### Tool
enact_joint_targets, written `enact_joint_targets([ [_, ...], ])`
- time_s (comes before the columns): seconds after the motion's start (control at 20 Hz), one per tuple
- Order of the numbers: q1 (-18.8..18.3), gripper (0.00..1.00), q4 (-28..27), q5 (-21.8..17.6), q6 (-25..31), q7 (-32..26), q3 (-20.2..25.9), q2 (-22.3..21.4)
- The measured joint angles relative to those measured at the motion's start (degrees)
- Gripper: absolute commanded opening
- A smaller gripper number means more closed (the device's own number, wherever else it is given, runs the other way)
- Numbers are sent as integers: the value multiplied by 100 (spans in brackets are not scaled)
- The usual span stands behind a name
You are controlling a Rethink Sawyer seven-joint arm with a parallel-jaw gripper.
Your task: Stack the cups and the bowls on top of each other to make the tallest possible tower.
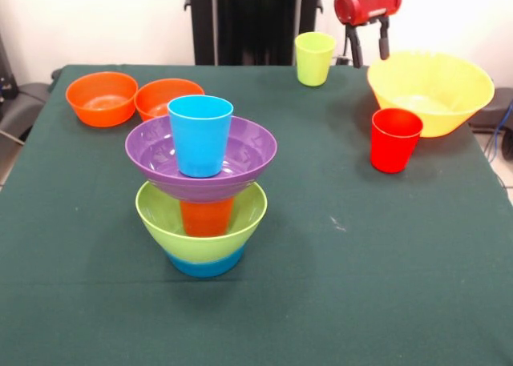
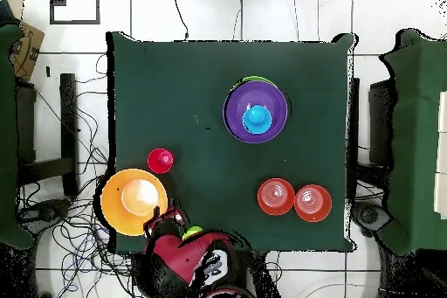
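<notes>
The tower stands left of centre: a small blue bowl (image 1: 204, 264) lowest, a lime green bowl (image 1: 200, 222) on it, an orange cup (image 1: 206, 216) inside that, then a wide purple bowl (image 1: 200, 167) (image 2: 256, 107) holding an upright light blue cup (image 1: 199, 134) (image 2: 257, 119). My gripper (image 1: 369, 50) (image 2: 168, 218) hangs open at the table's far edge, between the yellow-green cup (image 1: 314, 58) and the large yellow bowl (image 1: 430, 90) (image 2: 134, 200), holding nothing. A red cup (image 1: 395, 139) (image 2: 160, 160) stands just in front of the yellow bowl. Two small orange bowls (image 1: 102, 98) (image 1: 167, 96) sit side by side at the far left.
The green cloth table (image 1: 345, 254) drops off at its edges on every side. From above, the red arm (image 2: 188, 255) covers most of the yellow-green cup (image 2: 193, 232). The two orange bowls (image 2: 276, 197) (image 2: 312, 203) lie near the table edge on the robot's side.
</notes>
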Motion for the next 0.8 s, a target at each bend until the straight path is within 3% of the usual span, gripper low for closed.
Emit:
enact_joint_targets([
  [0.5,33,100,-11,134,-215,12,-15,97],
  [0.8,318,100,-141,244,-312,12,-179,433],
])
